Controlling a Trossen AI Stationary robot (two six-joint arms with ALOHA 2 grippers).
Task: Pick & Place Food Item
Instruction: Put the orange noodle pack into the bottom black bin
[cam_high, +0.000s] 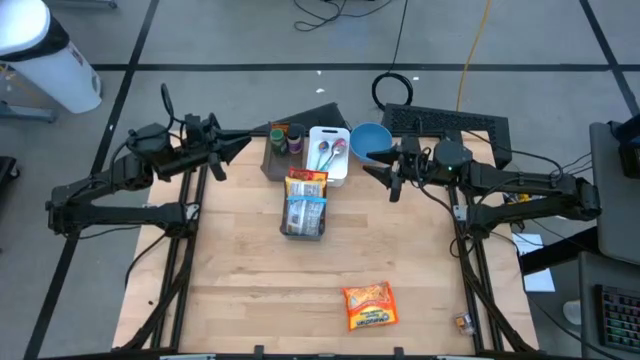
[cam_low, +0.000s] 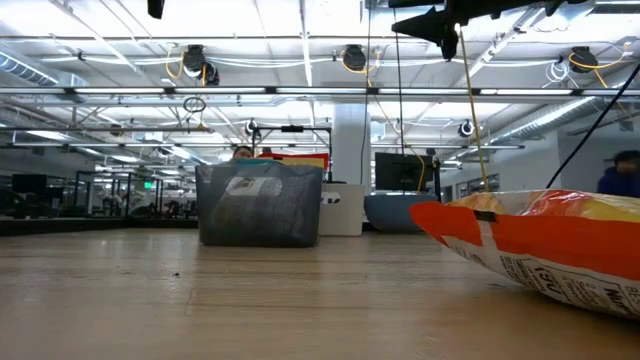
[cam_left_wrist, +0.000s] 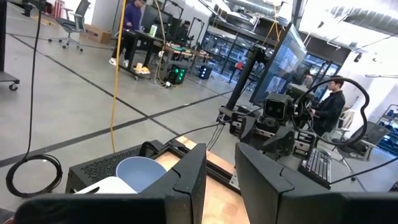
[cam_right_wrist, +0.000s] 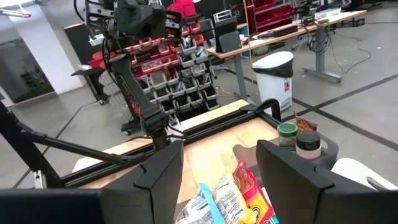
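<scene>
orange snack bag (cam_high: 368, 306) near front edge | mesh basket (cam_high: 303, 217) mid-table

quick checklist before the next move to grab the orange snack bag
1. Orange snack bag lies alone on the table's near side, nothing on it: ok.
2. Left gripper empty, jaws apart: ok.
3. Right gripper empty, jaws apart: ok.
4. Grey basket already holds packets, room for more: cannot tell.
5. Path from the right gripper to the bag, bare wood between: ok.
</scene>
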